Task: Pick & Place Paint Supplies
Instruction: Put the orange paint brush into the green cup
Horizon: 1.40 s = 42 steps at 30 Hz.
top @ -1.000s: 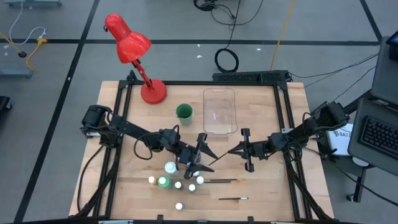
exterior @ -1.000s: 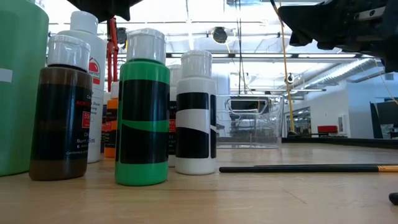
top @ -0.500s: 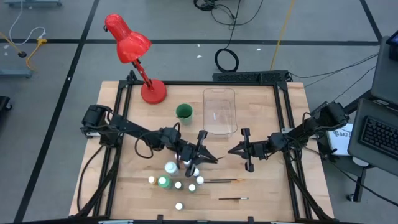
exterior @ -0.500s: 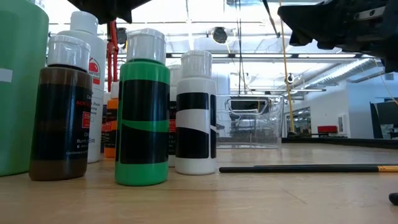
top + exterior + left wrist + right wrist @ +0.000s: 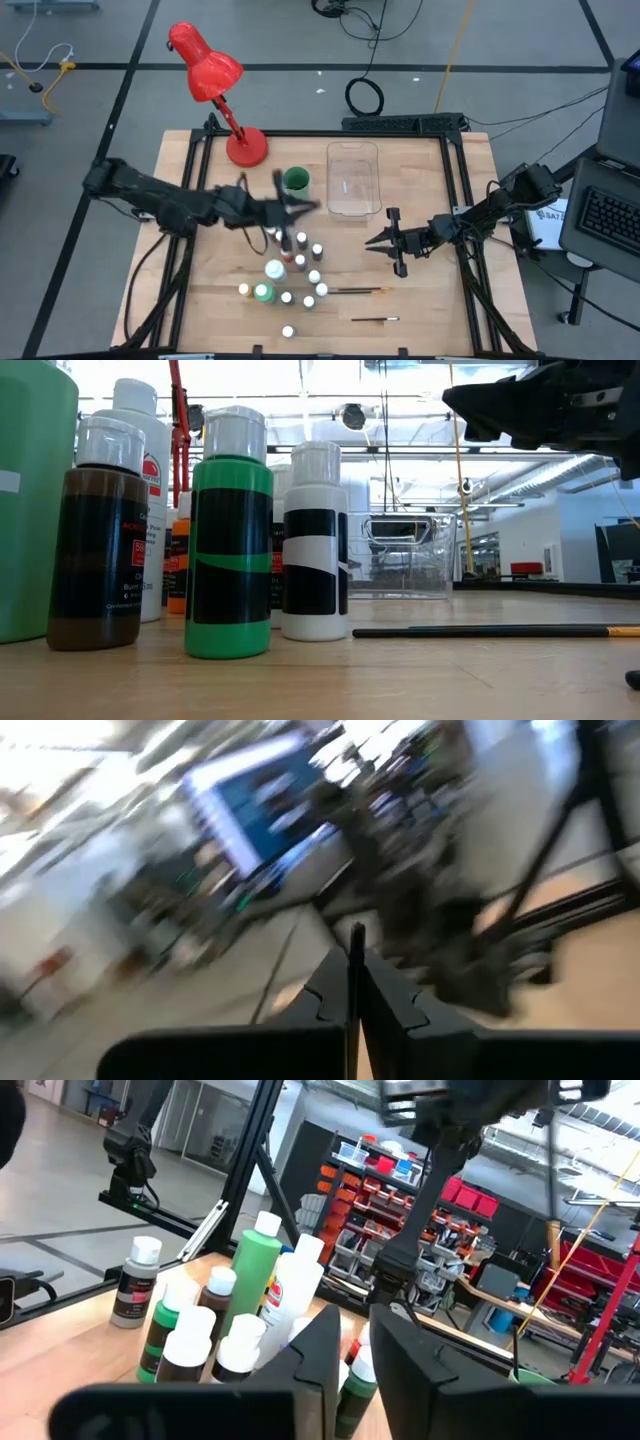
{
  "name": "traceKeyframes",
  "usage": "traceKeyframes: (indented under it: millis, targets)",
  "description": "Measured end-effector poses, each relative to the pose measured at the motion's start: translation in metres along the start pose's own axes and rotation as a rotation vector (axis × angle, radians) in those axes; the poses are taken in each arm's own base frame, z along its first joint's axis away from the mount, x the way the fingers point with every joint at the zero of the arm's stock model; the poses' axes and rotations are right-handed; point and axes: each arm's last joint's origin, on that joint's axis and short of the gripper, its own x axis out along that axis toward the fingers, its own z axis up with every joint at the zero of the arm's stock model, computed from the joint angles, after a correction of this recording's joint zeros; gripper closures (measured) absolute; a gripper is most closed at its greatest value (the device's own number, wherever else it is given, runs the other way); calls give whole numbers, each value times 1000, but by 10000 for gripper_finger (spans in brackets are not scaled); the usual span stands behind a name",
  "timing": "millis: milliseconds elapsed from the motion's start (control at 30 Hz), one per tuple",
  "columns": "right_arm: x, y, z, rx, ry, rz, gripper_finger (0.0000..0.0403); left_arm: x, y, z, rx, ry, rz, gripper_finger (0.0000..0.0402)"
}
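Observation:
Several small white-capped paint bottles (image 5: 290,270) stand in a cluster on the near middle of the table. Among them are a bigger green bottle (image 5: 254,1270) and a bigger white one (image 5: 140,470). Three thin brushes (image 5: 356,291) lie on the wood right of the bottles. My left gripper (image 5: 356,965) is above the table near the green cup (image 5: 296,180), shut on a thin dark brush (image 5: 356,940). My right gripper (image 5: 350,1345) hovers to the right of the bottles, open a little, with nothing between its fingers. My left gripper pinches a thin dark brush handle (image 5: 356,945) between its two fingers. The handle lies along the fingers and sticks out past their tips. The fingers point about level, and the brush is lifted clear of the table. Which end of the brush they have, I cannot tell.
A clear plastic tray (image 5: 353,178) stands at the far middle, right of the green cup. A red desk lamp (image 5: 215,80) stands at the far left corner. Black frame rails run along the table's left and right sides.
My left gripper has risen from above the bottles and swung toward the table's far edge and the green cup, tipping up to level. It has taken along the thin brush that before reached between the two grippers. The right gripper no longer holds the brush.

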Motion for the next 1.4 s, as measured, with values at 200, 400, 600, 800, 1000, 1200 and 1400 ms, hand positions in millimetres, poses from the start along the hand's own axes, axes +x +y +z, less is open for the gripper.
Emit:
traceKeyframes:
  millis: [200,400,600,800,1000,1200,1400]
  targets:
    - [0,0,0,0,-2,-1,335,-15,18,-42,-99,136,91,400]
    - [0,0,0,0,-2,0,339,-21,38,-100,-215,125,167,401]
    - [0,0,0,0,0,3,337,-27,56,-136,-318,161,197,401]
    - [0,0,0,0,1,4,339,-30,57,-155,-332,215,195,401]
    - [0,0,0,0,1,3,339,-28,53,-173,-347,271,201,401]
    - [0,0,0,-1,2,4,339,-20,50,-189,-347,306,205,401]
    - [0,0,-1,-1,5,5,339,-14,48,-204,-347,326,202,401]
